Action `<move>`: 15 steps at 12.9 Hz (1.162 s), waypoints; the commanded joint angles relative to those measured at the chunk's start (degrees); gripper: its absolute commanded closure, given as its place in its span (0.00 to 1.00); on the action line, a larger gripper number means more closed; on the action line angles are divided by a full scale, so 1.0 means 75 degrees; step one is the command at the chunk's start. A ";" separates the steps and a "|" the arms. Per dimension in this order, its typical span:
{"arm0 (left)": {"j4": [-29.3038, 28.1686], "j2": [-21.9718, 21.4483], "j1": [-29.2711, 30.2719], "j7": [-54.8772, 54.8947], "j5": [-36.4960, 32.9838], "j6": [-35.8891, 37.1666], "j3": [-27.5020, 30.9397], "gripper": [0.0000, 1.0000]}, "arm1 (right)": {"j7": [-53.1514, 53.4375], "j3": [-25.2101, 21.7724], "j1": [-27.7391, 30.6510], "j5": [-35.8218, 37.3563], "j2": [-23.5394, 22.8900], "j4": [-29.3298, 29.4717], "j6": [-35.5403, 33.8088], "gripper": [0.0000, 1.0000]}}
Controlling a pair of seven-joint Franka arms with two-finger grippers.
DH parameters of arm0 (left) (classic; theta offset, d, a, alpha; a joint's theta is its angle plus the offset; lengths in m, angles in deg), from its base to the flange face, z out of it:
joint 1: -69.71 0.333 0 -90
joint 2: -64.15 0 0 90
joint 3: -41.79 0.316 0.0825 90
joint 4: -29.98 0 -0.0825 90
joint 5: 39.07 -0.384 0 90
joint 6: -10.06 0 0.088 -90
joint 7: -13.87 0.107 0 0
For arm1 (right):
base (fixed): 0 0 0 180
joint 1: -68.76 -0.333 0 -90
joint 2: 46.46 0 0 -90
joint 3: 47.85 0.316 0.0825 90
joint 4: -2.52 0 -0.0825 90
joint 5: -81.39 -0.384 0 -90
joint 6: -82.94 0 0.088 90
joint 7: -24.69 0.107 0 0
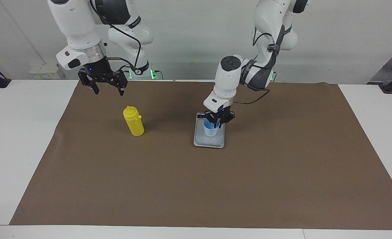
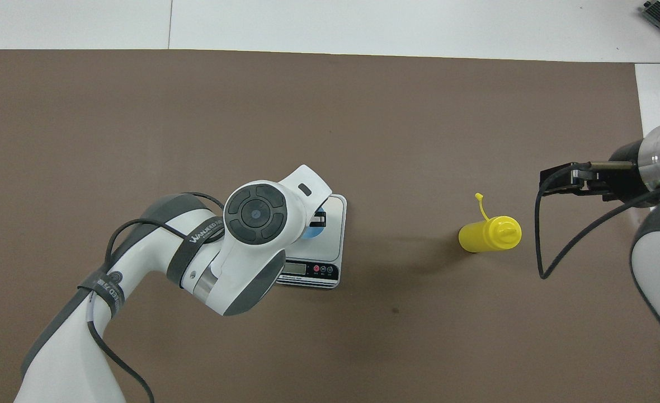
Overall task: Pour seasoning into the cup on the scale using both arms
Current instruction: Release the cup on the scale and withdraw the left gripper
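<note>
One yellow bottle (image 1: 134, 121) upright on the brown mat (image 1: 196, 186) toward the right arm's end, one blue cup (image 1: 211, 128) upright on one scale (image 1: 209, 141), left gripper (image 1: 218, 123) at the cup's rim, its grip impossible to tell, right gripper (image 1: 107, 89) raised over the mat, fingers spread and empty.

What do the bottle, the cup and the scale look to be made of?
Bottle: likely soft plastic, opaque bright yellow with a dull sheen and a moulded nozzle cap. Cup: thin plastic, pale blue and slightly see-through. Scale: pale matte platform, probably plastic, with a silver-grey rim that could be metal.
</note>
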State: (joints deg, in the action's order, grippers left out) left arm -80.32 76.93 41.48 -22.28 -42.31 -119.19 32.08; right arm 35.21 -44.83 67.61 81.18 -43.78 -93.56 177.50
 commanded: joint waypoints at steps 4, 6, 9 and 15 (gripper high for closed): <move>0.1051 -0.0661 0.0505 0.0295 -0.0166 0.1797 0.0170 0.00 | 0.2704 0.0019 0.0130 -0.0020 0.0122 -0.0209 0.0108 0.00; 0.1276 -0.1022 0.0972 0.0997 -0.0155 0.2407 0.0170 0.00 | 0.3808 0.0007 0.0327 -0.0310 0.0087 -0.0209 -0.0102 0.00; 0.1288 -0.1679 0.1757 0.2402 -0.0084 0.3216 0.0205 0.00 | 0.4853 0.0007 0.0996 -0.1249 -0.0169 -0.0267 -0.0373 0.00; 0.2118 -0.1915 0.3574 0.5064 0.0103 0.4552 0.0240 0.00 | 0.5113 0.0007 0.1932 -0.2232 -0.1282 -0.0479 -0.0724 0.00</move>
State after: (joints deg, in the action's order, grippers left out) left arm -67.77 62.49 65.35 11.52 -42.24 -88.94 34.53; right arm 72.82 -45.33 79.08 67.81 -50.78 -97.26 173.52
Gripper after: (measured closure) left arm 0.000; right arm 0.000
